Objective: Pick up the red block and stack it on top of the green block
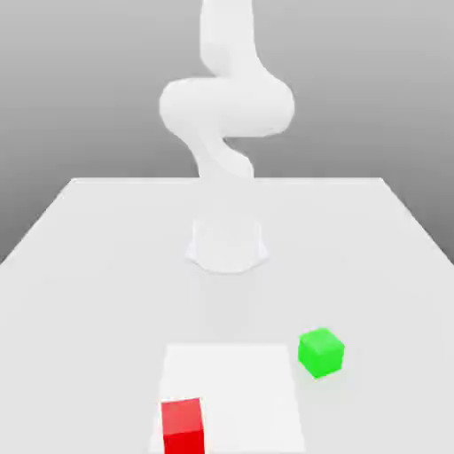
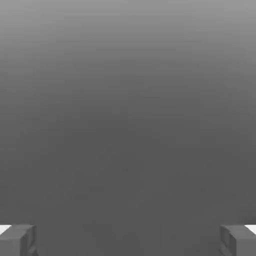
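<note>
The red block [image 1: 183, 427] sits on the white table near the front edge of the exterior view, left of centre. The green block [image 1: 320, 352] rests on the table further back and toward the exterior view's right, apart from the red one. In the hand view my gripper [image 2: 128, 241] is open: its two grey fingertips [image 2: 18, 240] stand far apart with nothing between them, against a plain grey background.
The white arm's base [image 1: 227, 245] stands at the middle of the table [image 1: 80, 266], and its links rise above it. A brighter white square [image 1: 239, 381] lies flat at the front, under the red block's corner.
</note>
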### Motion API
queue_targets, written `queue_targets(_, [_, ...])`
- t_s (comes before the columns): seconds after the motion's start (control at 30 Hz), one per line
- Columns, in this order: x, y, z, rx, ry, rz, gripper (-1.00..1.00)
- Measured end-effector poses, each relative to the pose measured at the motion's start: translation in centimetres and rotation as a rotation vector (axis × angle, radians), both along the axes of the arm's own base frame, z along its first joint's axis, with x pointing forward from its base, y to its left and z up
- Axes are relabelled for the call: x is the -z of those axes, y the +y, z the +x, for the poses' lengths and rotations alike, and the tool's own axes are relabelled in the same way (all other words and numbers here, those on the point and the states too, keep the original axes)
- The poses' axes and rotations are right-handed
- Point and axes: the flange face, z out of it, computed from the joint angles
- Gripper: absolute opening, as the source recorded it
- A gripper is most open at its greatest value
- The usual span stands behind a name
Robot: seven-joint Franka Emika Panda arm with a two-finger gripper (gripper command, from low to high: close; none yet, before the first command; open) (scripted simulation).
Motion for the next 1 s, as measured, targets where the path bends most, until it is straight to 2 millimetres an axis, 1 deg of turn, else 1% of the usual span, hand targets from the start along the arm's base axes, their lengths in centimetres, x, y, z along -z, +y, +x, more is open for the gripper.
queue_targets(0.1, [4.8, -0.7, 3.8, -0.026, 0.088, 0.001, 0.0])
queue_targets(0.23, [11.6, -1.4, 7.7, -0.055, 0.2, -0.001, 0.0])
queue_targets(0.37, [18.8, -2.0, 10.5, -0.08, 0.311, -0.007, 0.0])
queue_targets(0.47, [24.4, -2.5, 11.8, -0.098, 0.394, -0.014, 0.0])
queue_targets(0.53, [28.1, -2.8, 12.3, -0.108, 0.449, -0.021, 0.0])
queue_targets(0.63, [33.8, -3.5, 12.6, -0.122, 0.531, -0.034, 0.0])
queue_targets(0.73, [39.3, -4.1, 12.1, -0.135, 0.614, -0.051, 0.0])
queue_targets(0.83, [44.7, -4.8, 11.1, -0.15, 0.697, -0.071, 0.0])
queue_targets(1.0, [51.8, -5.0, 10.7, -0.156, 0.725, -0.078, 0.0])
